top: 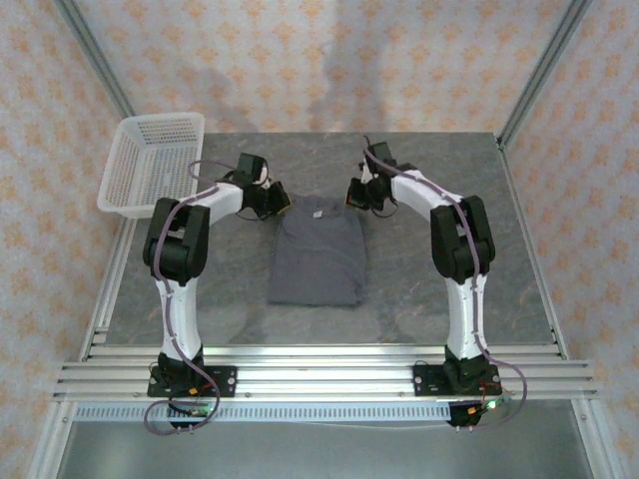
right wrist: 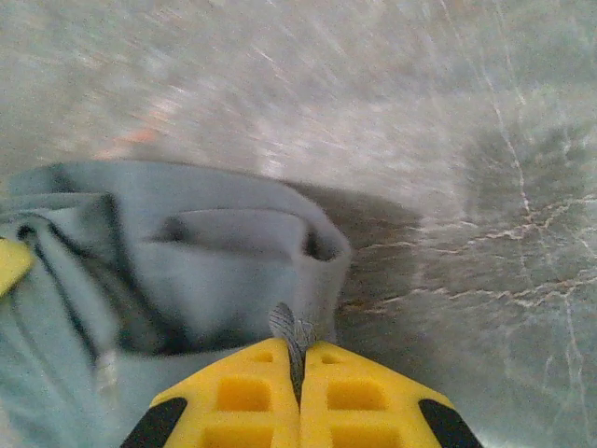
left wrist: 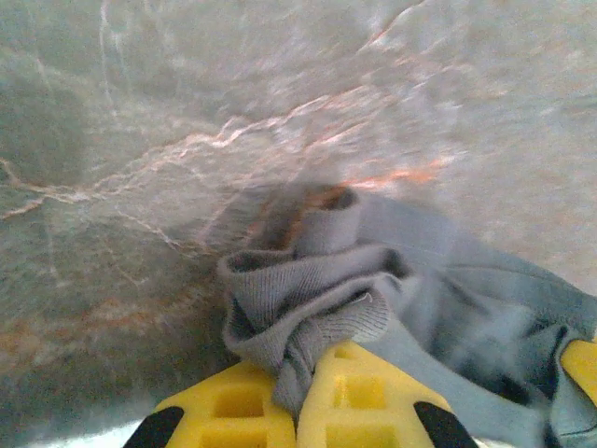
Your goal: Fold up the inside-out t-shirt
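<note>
Pinching the far corners of the t-shirt (top: 318, 254), which lay on the counter (top: 429, 299) between both arms, the left hand (left wrist: 297, 397) and right hand (right wrist: 300, 378) were each clenched on bunched cloth. Uneven pulling could slip one thin pinch and skew the fold.

Left arm (top: 178, 244) and right arm (top: 461, 239) bend inward, both sets of jaws pinched tight
</note>
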{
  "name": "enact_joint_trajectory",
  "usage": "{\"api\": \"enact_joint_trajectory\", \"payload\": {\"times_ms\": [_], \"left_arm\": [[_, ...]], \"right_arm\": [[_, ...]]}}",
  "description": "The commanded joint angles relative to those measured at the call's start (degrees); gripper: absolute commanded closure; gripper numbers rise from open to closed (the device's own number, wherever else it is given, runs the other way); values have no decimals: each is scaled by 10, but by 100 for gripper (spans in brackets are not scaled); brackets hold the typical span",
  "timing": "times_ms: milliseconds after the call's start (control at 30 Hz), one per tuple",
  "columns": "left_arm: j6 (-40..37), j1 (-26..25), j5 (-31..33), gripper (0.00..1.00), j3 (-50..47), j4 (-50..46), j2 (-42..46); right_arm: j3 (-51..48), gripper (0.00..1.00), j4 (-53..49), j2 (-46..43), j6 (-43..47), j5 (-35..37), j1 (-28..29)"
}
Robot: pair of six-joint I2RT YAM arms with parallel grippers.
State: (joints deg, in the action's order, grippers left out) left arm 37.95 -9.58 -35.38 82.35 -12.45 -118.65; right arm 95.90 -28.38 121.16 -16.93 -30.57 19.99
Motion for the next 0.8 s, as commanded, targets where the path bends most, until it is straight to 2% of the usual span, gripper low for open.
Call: {"api": "enact_joint_trajectory", "payload": {"times_ms": [0, 67, 133, 233, 333, 433, 533, 633, 767], "left_arm": [[11, 8, -28, 100, 55, 5, 168], [6, 7, -19, 100, 50, -3, 232], [4, 3, -6, 100, 5, 14, 301], [-12, -11, 34, 100, -110, 26, 391], [-4, -30, 81, 100, -254, 46, 450], [32, -41, 88, 100, -387, 88, 471], [55, -47, 89, 100, -471, 110, 480], [50, -51, 96, 100, -503, 93, 500], [20, -51, 111, 100, -478, 35, 529]], "right_arm": [[83, 100, -6, -113, -16, -13, 2], [99, 100, 1, -159, -16, -12, 2], [70, 100, 36, -209, -17, -10, 1], [-43, 100, 122, -285, -34, -15, 2], [-179, 100, 205, -333, -51, -59, 5], [-298, 100, 255, -360, -70, -95, 10], [-403, 100, 309, -389, -101, -107, 18], [-471, 100, 323, -409, -115, -106, 26], [-519, 100, 334, -432, -137, -99, 32]]}}
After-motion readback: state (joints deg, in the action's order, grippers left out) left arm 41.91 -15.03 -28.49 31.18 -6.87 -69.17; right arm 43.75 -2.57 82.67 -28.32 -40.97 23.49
